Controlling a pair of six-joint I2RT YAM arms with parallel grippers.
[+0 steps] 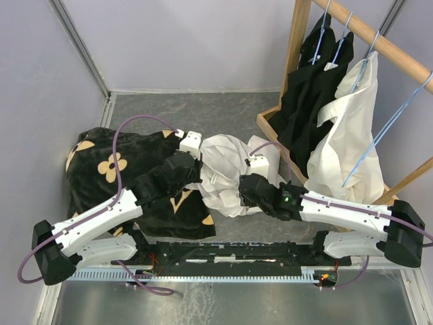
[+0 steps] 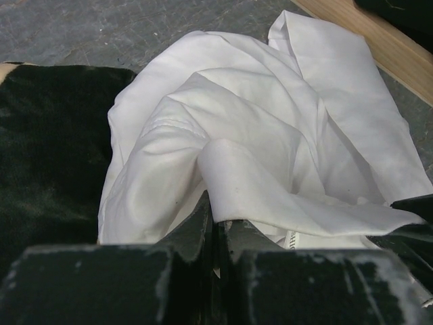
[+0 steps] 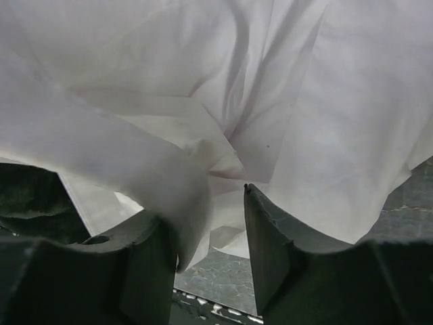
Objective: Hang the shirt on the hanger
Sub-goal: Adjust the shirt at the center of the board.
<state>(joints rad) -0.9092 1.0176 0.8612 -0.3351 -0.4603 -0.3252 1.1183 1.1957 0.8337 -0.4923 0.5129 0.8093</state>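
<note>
Robotics lab cell: plain partition walls point(image 1: 196, 40), metal corner post point(image 1: 80, 46), mounting rail point(image 1: 223, 274).

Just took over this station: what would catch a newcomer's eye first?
A crumpled white shirt mid-table, the left gripper pinched shut on it and the right gripper open around a fold. A black flowered cloth lies left; a wooden rack with an empty blue hanger stands right.

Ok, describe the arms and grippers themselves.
White shells and black joints on the left arm and right arm, a purple cable looping along each. The left gripper and right gripper are black with scuffed, blocky fingers. A green light shows on the right wrist.
</note>
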